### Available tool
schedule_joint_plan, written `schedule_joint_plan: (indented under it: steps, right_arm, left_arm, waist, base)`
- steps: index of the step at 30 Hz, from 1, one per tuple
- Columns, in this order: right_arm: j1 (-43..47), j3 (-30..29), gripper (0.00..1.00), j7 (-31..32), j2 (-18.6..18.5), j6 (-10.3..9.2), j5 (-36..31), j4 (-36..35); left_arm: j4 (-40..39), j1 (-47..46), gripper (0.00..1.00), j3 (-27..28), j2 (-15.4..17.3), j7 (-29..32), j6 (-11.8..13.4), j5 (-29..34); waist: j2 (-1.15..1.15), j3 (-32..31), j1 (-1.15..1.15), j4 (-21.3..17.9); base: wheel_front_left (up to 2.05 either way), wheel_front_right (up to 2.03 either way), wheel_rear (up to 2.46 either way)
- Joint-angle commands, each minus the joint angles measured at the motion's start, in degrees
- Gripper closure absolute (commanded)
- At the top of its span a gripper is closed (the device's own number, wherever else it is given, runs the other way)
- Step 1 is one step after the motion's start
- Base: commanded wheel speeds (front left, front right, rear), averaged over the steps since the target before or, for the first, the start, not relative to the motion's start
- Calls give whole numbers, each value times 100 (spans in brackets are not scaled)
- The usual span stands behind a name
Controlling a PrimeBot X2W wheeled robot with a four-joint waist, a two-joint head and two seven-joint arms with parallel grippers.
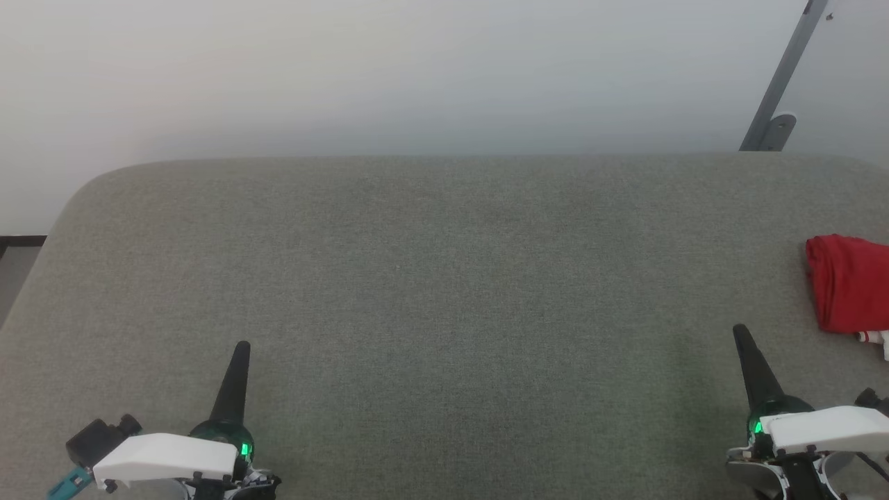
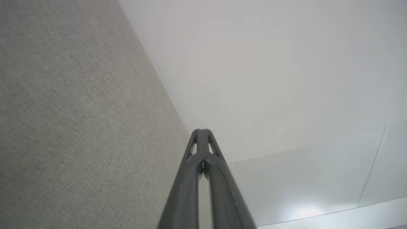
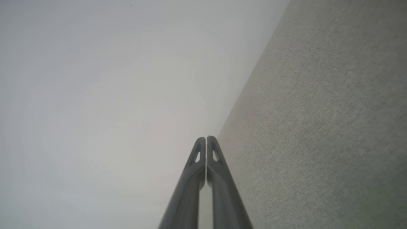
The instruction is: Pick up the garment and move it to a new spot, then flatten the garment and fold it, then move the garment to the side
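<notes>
The garment (image 1: 849,283), a red folded bundle with a bit of white-and-red trim at its near edge, lies at the far right of the grey-green padded table (image 1: 444,278), cut off by the head view's right edge. My right gripper (image 1: 740,332) stands shut at the lower right, a short way left of and nearer than the garment, touching nothing. At the lower left my left gripper (image 1: 242,346) is shut and empty, far from the garment. Each wrist view shows its own fingers pressed together, the left gripper (image 2: 201,131) and the right gripper (image 3: 206,138), over table and wall.
A pale wall (image 1: 417,69) runs behind the table's far edge. A grey slanted metal bar with a round foot (image 1: 776,104) leans at the back right. The table's rounded left corner (image 1: 90,184) drops off toward the floor.
</notes>
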Motion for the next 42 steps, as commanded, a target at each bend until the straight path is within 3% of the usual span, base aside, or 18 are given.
schedule_joint_plan:
  steps: [1,42]
  right_arm:
    - [-96,-22,100,51,11,-5,105,-1]
    - [-408,-40,100,503,207,-6,1650,216]
  left_arm:
    - [-12,-109,100,19,15,35,-11,-136]
    - [279,-518,100,108,-20,537,-15,-1785]
  waist:
    - [0,1,0,-1]
    - [0,43,0,-60]
  base:
    - [0,0,0]
    - [0,0,0]
